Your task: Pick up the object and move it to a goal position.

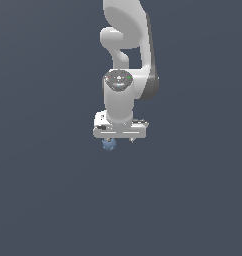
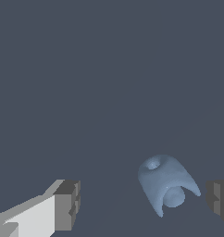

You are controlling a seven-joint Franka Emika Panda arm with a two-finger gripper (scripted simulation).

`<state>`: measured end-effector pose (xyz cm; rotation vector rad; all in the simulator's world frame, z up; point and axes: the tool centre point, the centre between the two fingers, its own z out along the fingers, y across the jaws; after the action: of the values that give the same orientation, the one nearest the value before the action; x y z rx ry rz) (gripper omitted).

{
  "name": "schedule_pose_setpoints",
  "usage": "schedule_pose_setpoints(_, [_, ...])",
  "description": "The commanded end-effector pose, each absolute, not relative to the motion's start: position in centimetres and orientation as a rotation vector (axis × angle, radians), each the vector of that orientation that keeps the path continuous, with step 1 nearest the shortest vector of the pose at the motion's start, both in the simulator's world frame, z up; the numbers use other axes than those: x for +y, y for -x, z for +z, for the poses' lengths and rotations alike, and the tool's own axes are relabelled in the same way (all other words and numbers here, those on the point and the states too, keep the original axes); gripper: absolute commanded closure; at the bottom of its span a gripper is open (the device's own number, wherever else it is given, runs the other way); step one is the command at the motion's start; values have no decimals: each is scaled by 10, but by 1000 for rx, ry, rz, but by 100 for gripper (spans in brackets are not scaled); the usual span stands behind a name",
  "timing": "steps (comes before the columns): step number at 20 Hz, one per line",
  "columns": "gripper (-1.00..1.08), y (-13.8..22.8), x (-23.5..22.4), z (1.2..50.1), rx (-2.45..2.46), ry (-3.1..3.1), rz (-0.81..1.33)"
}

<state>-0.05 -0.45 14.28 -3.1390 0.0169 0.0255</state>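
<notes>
Grey finger pads [image 2: 67, 203] nearest the wrist camera, one mounted on a white finger, the other showing only as a dark block at the frame edge. Jaws spread wide, nothing clamped between them. Light-blue object [image 2: 165, 185] sitting in the gap, much closer to the edge-of-frame pad than to the white-fingered one, a sliver of dark ground visible on either side, so no contact on show. Lumpy, hollowed form: a small dimple on its upper surface, a rounded knob tucked under a curved hood-like shell.

Exterior view: white arm [image 1: 128, 45] coming down from the top of frame, wrist pointing straight down. Gripper [image 1: 120, 139] a broad white bar with short fingers beneath. Object [image 1: 109, 145] just under the bar, toward the exterior view's left end of it, by the finger there; far smaller than the bar is wide. Fingertips roughly level with the object's top half. Cannot tell from either view whether it rests on a surface: uniform dark slate-grey background [image 1: 43, 200] all round, no edge or shadow.
</notes>
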Motion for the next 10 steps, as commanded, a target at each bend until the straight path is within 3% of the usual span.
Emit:
schedule_pose_setpoints(1, [-92,0,-5,143,17,3139,26])
schedule_pose_setpoints(10, [-92,-3,-18,156,43,3124,17])
